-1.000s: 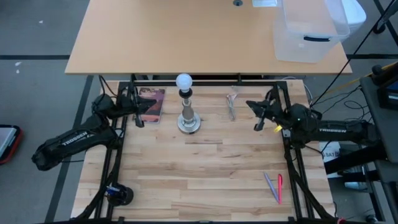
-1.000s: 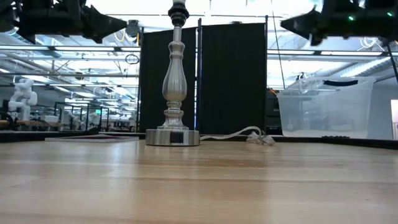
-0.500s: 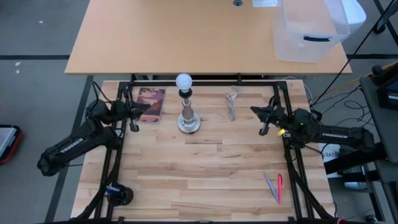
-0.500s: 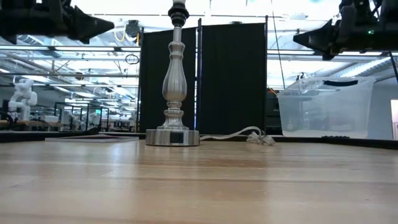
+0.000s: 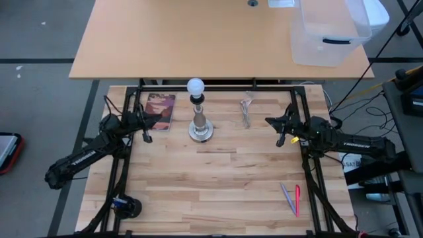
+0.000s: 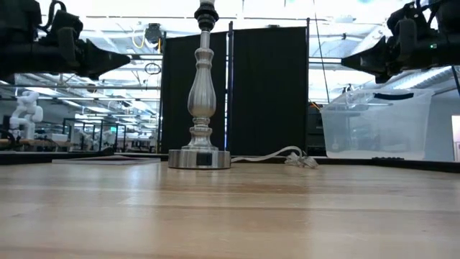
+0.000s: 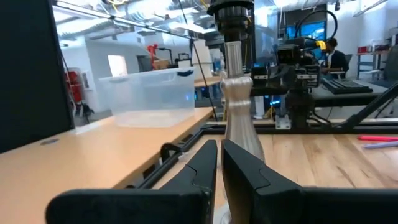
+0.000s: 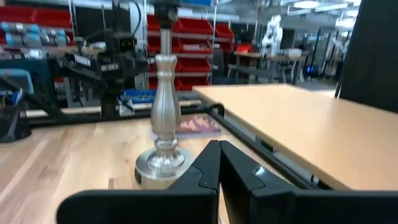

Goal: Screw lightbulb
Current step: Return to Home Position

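1. White and round-headed, the small lightbulb (image 5: 195,86) sits on top of the silver metal lamp stand (image 5: 201,129). The stand is upright near the far edge of the pale butcher-block wooden surface (image 5: 218,178).
2. In the low view the stand's baluster stem rises from its round base to a dark socket (image 6: 206,11) at the picture's upper edge; the bulb itself is out of that view.
3. The left hand (image 7: 219,152) hovers above the surface on the lamp's left, apart from it and pointing toward it. Its fingers are drawn together with only a thin slit between them, and they grip nothing.
4. The right hand (image 8: 218,149) hovers on the lamp's right, also apart and facing it. Its fingers are pressed closed and it is empty.
5. A reddish flat book (image 5: 160,111) lies on the surface between the left hand and the lamp base.
6. A pale cord (image 6: 277,155) trails from the base toward the right.
7. A pink pen and a purple pen (image 5: 292,198) lie side by side near the right front corner.
8. A clear plastic bin (image 5: 327,33) stands on the tan tabletop (image 5: 198,39) beyond.
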